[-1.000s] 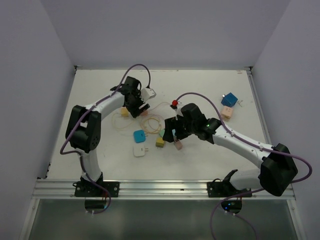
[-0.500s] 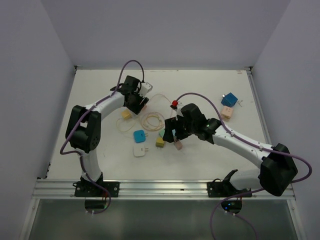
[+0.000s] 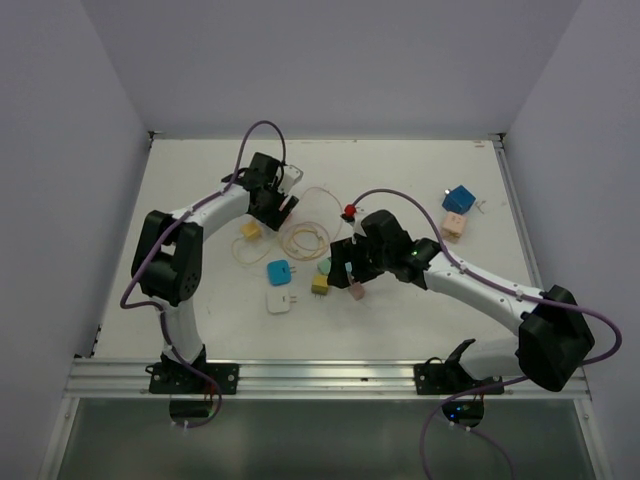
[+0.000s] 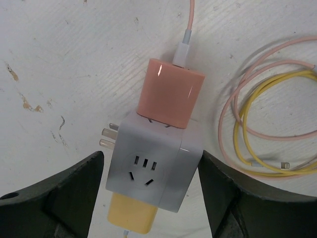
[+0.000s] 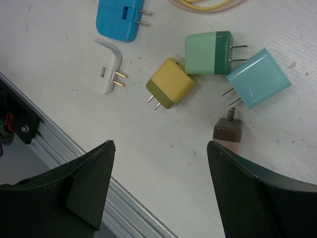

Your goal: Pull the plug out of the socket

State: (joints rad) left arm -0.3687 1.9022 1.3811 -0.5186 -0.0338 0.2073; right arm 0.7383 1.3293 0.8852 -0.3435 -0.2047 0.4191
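Observation:
A pale grey cube socket (image 4: 153,171) lies on the table with a pink plug (image 4: 171,94) in its far face and a yellow plug (image 4: 132,217) in its near face. My left gripper (image 4: 151,158) is open and straddles the socket. Its right finger (image 4: 233,198) is against the cube's edge, while its left finger (image 4: 64,198) stands a little off it. From above, the socket (image 3: 294,177) shows beside the left gripper (image 3: 272,197). My right gripper (image 5: 161,146) is open over bare table near the loose plugs, and it appears again in the top view (image 3: 346,264).
Pink and yellow cables (image 4: 267,119) coil right of the socket. Loose plugs lie under the right wrist: blue (image 5: 119,20), white (image 5: 105,67), olive-yellow (image 5: 171,89), green (image 5: 208,52), light blue (image 5: 257,77), pink-brown (image 5: 228,131). A blue cube (image 3: 458,197) sits far right. A metal rail (image 5: 99,188) runs along the near edge.
The left gripper and the socket have shifted a little toward the far left, and the cable loops have moved with them. The right arm has barely moved.

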